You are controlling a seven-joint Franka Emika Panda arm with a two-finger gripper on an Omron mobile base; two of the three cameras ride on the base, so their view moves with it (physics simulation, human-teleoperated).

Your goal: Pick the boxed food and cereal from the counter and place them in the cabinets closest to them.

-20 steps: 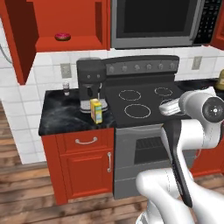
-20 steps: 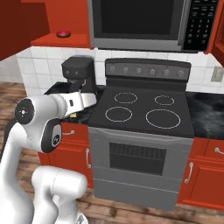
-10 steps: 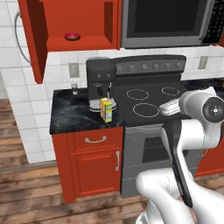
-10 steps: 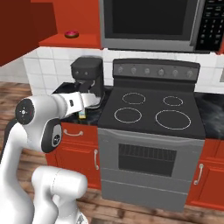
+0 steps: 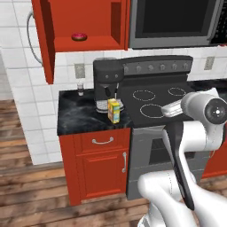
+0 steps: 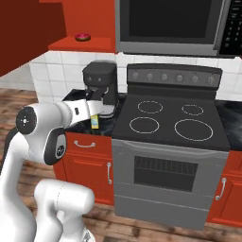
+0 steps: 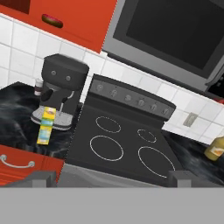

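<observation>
Sliding rightward across both base views since a second ago, with every fixture shifting together, so reading as base travel and not as things moving; yellow box (image 5: pixel 114 110) standing in the same spot in front of the coffee machine (image 5: pixel 107 82).

Standing apart and released, the fingers (image 7: pixel 46 177), with nothing between them, showing as two dark tips at the bottom of the hand view. Covering part of the stovetop (image 6: pixel 168 120) in the left base view, the white arm. Crossing in front of the box in the right base view, the forearm, leaving just a yellow sliver visible.

Resting upright on the black surface (image 5: pixel 77 116), the box, near the front edge, just beside the stovetop's left side, label too small for reading. Lying open to its left, a wide stretch of bare black stone. Standing small by the wall tiles, a glass item (image 5: pixel 80 88), hard making out. Being cut off at the right edge of the hand view, a yellowish bottle (image 7: pixel 215 149).

Hanging open above, the red cabinet (image 5: pixel 84 22), door swung left, a small pink item (image 5: pixel 79 36) lying on its shelf.
</observation>
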